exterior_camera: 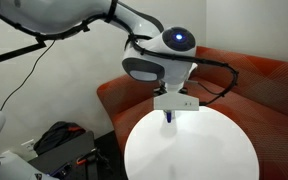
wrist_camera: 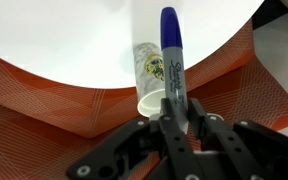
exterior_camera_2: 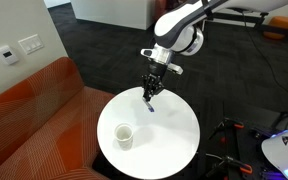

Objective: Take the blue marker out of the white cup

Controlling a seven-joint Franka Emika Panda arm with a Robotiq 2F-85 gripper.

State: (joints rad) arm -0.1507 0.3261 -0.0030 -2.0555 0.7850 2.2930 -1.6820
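The orange sofa (exterior_camera_2: 34, 110) runs along the left side of the scene. In front of it stands the round white table (exterior_camera_2: 169, 140). In both exterior views your arm (exterior_camera: 149, 62) reaches in from above, over the far part of the tabletop. A black bag (exterior_camera: 56, 140) lies on the floor, well apart from the table.

Your gripper (exterior_camera_2: 150, 94) hangs above the table's far edge, pointing down, with its jaws clamped on the blue marker (exterior_camera_2: 150, 103). In the wrist view the marker's shaft sits pinched between the two black fingers (wrist_camera: 196, 118) and its capped end sticks out past them.

The marker is out of the white cup (exterior_camera_2: 124, 135) and clear of the tabletop. The cup stands upright on the near left part of the table, well apart from the marker and the gripper, and nothing can be seen in its open mouth.

In the wrist view you can see a greenish emblem on the cup's side (wrist_camera: 154, 68), but it's too small and blurred to read. The marker's barrel carries black lettering (wrist_camera: 172, 68) running along its length, and you can make that out: it reads 'Sharpie'. On the wall beyond the sofa are two pale switch plates (exterior_camera_2: 29, 45).
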